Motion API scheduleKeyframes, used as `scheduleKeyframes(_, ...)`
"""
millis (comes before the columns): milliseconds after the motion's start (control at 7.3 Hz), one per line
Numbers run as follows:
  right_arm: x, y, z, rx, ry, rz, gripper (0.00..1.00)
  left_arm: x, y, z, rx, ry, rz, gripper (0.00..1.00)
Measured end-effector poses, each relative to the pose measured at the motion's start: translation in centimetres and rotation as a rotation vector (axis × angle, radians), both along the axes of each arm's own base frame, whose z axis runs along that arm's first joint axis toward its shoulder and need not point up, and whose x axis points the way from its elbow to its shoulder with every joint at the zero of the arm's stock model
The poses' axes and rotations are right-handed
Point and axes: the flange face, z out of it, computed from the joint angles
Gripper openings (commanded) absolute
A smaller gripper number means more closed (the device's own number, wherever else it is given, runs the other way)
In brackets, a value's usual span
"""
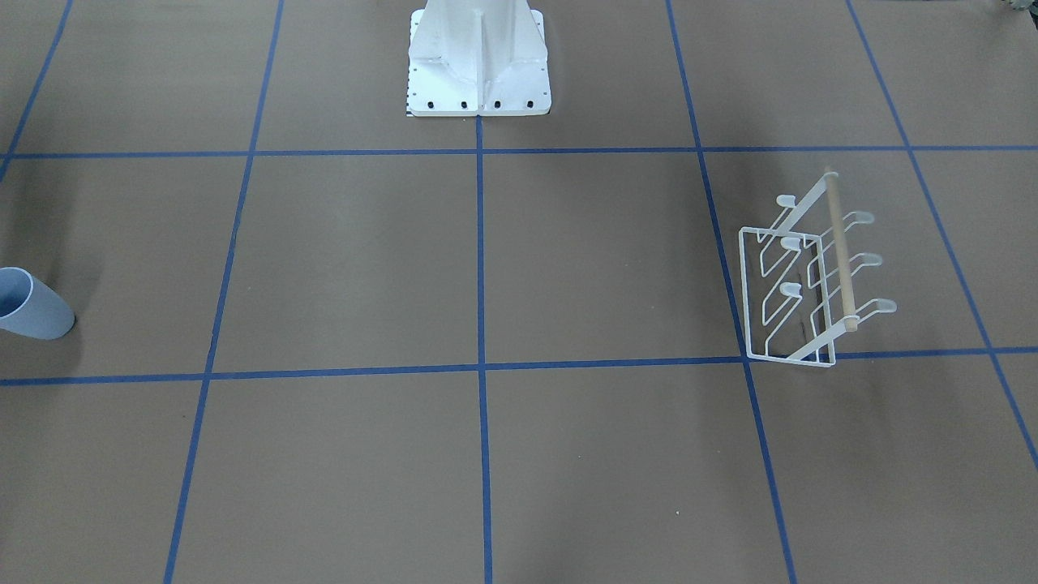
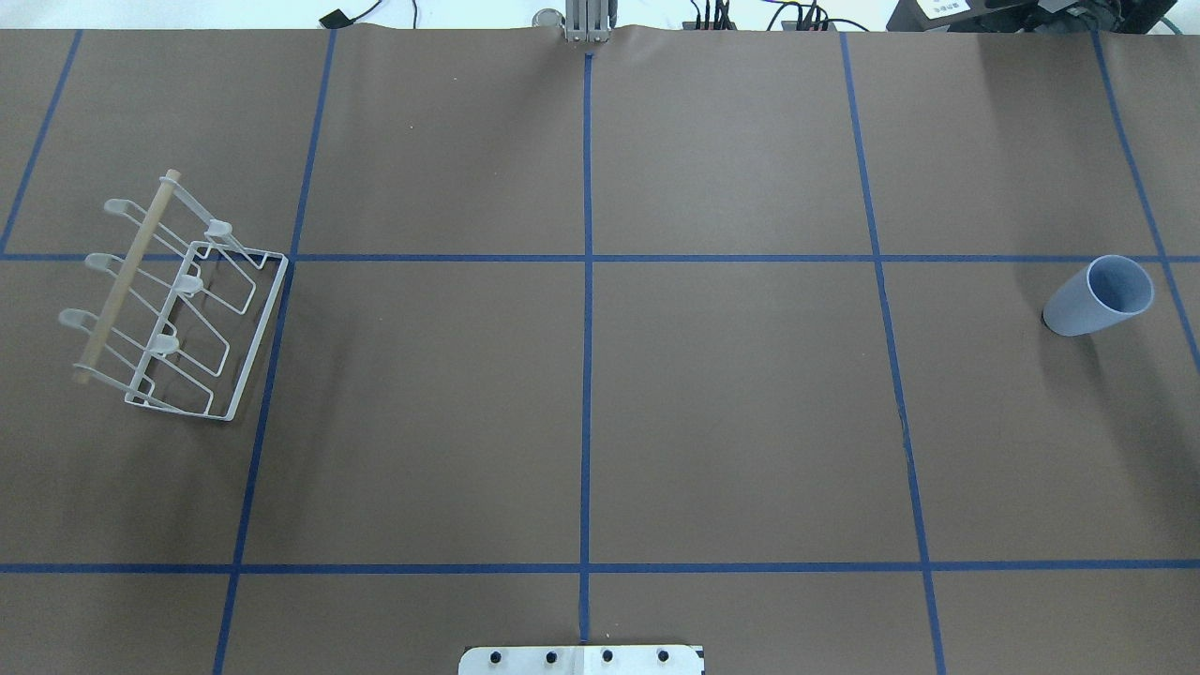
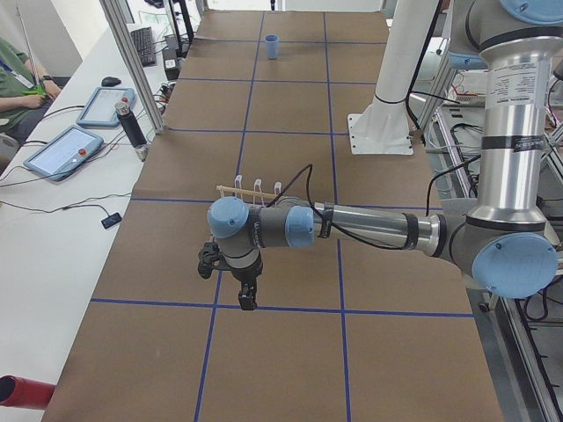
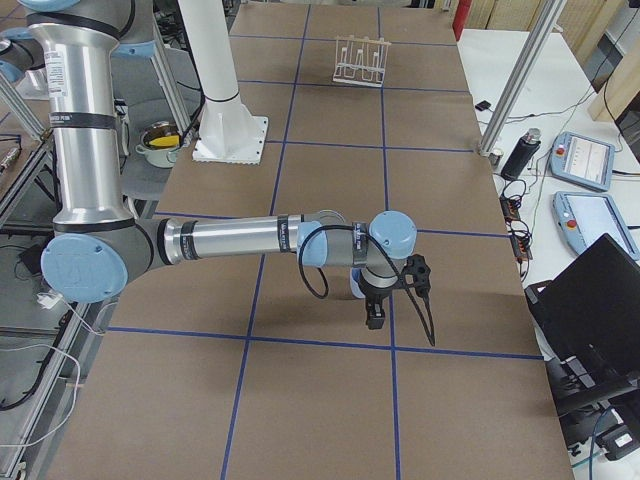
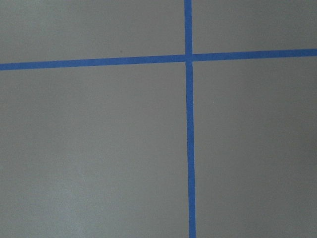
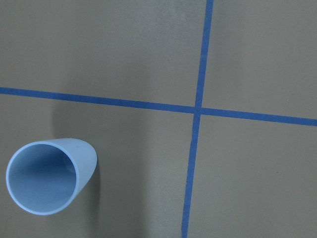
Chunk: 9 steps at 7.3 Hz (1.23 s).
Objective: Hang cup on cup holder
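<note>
The pale blue cup stands upright, mouth up, on the brown table at the robot's far right; it also shows in the front view, the left side view and the right wrist view. The white wire cup holder with its wooden dowel stands at the far left, prongs empty, also in the front view and the side views. The left gripper hangs near the cup holder. The right gripper hangs above the cup's area. Both are open.
The white robot pedestal stands at the table's robot-side edge. Blue tape lines grid the table. Tablets and a black cylinder lie on the side bench, where a person sits. A red cylinder lies at the near corner.
</note>
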Motion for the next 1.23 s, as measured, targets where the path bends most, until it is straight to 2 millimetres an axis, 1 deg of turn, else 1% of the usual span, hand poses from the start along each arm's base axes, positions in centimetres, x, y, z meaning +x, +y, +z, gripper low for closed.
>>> scheduleKeyframes(274, 0.0, 0.0, -0.3, 0.005, -0.011, 0.000, 1.00, 0.0, 0.0, 0.0, 0.002, 0.000, 0.001, 0.98)
scheduleKeyframes(548, -0.1, 0.0, -1.4, 0.025, -0.026, -0.001, 1.00, 0.0, -0.1, -0.2, 0.007, -0.001, 0.003, 0.98)
scheduleKeyframes(685, -0.1, -0.1, -1.7, 0.032, -0.026, -0.001, 1.00, -0.1, -0.2, -0.7, 0.014, 0.004, 0.000, 0.98)
scheduleKeyframes(822, -0.1, -0.3, -2.0, 0.040, -0.022, -0.002, 1.00, 0.0, -0.5, -1.6, 0.028, 0.021, -0.003, 0.98)
scheduleKeyframes(1096, -0.3, -0.7, -2.8, 0.058, -0.026, -0.008, 1.00, 0.2, -1.9, -3.5, 0.066, 0.037, -0.003, 0.98)
scheduleKeyframes(1233, -1.0, -0.8, -3.3, 0.081, -0.033, -0.024, 1.00, 0.2, -2.1, -3.7, 0.068, 0.036, -0.005, 0.98)
